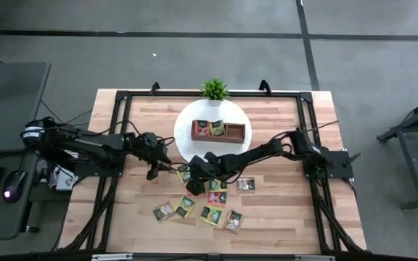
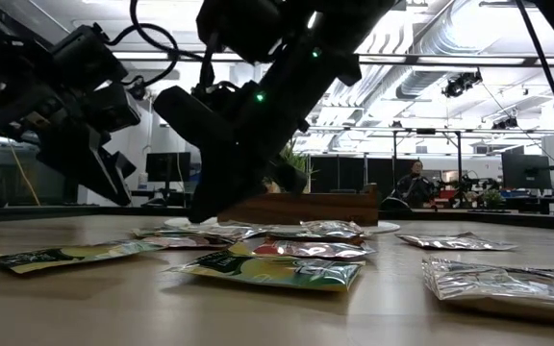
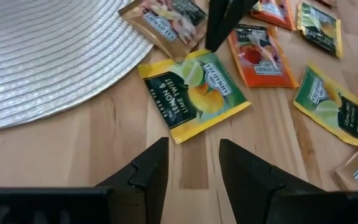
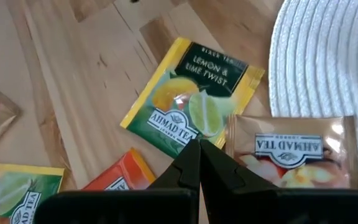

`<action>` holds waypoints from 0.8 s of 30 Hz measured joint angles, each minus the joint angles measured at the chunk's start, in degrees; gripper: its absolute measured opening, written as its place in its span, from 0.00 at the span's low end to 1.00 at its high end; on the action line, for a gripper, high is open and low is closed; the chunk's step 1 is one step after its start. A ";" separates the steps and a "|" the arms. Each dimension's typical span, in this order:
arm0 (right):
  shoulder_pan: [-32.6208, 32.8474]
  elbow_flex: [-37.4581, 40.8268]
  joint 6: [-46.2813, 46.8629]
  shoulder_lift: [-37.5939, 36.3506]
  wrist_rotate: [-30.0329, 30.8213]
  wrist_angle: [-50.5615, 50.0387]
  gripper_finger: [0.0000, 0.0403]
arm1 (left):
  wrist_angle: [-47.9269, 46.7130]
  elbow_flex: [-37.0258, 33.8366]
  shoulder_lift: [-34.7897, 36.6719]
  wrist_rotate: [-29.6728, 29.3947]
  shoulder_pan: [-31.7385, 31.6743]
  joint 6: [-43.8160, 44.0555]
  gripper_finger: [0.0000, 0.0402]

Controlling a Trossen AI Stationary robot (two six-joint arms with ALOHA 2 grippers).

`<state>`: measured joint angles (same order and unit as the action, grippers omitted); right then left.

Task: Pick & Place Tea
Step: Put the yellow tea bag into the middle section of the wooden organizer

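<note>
Left gripper [image 1: 153, 172] hovered low over the surface [image 1: 281, 217], just off the white round mat [image 1: 183, 138], fingers [image 3: 151, 168] spread with nothing between them. In its wrist view the lemon-lime sachet [image 3: 193, 93] lay right ahead, one corner touching the mat edge. Risk here — if the left arm dropped for that same sachet it would meet the right arm, whose dark tip already stood at the sachet's far edge.

The right gripper [image 1: 193, 187] sat at the top of the sachet cluster, fingers [image 4: 188, 165] pressed together, tips at the seam where the lemon-lime sachet [image 4: 188, 99] met a pale peach sachet [image 4: 291, 152]. Whether it pinched anything I could not tell; nothing was visibly lifted. Closed fingers on flat foil would likely just push it — the sachet could slide under the mat or onto its neighbour, or two overlapping sachets could come up together.

Rest of the tea lay loose further right and toward the near edge: an orange sachet [image 3: 258, 55], green ones [image 1: 185, 206], a grey one [image 1: 246, 185]. The wooden tray [image 1: 218, 132] on the mat already held a couple of sachets [image 1: 210, 127]; a small plant [image 1: 215, 89] stood behind it, close enough to be clipped on a high carry.
</note>
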<state>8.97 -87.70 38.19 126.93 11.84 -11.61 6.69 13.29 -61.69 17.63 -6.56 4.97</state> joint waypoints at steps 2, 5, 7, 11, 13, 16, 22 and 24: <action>-0.07 0.00 0.84 0.61 0.02 0.32 0.00 | 0.46 0.01 -1.40 -0.33 0.35 0.33 0.35; -0.13 0.02 1.84 1.03 -0.31 0.19 0.00 | 0.70 0.01 -3.16 -0.67 0.24 0.89 0.35; -0.17 0.00 2.10 1.24 -0.32 0.93 0.00 | 0.71 0.01 -4.11 -0.84 0.24 0.88 0.35; -0.26 0.00 2.39 1.30 -1.10 0.63 0.00 | 0.91 0.01 -5.03 -0.88 0.24 0.88 0.35; -0.28 0.00 2.36 1.30 -1.17 0.48 0.00 | 1.13 -0.01 -5.05 -0.77 0.24 0.90 0.35; -0.36 0.00 2.36 1.30 -1.60 0.48 0.00 | 2.03 0.01 -5.05 -0.68 0.24 1.55 0.35; -0.74 0.00 2.32 1.30 -1.95 0.48 0.00 | 6.45 0.01 -5.02 -1.82 0.24 4.28 0.35; -0.74 0.00 2.29 1.30 -1.95 0.46 0.00 | 7.16 0.01 -5.71 -3.14 0.24 5.48 0.35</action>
<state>8.23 -87.70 40.48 128.22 9.89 -11.15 13.85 13.30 -67.41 14.49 -6.33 10.45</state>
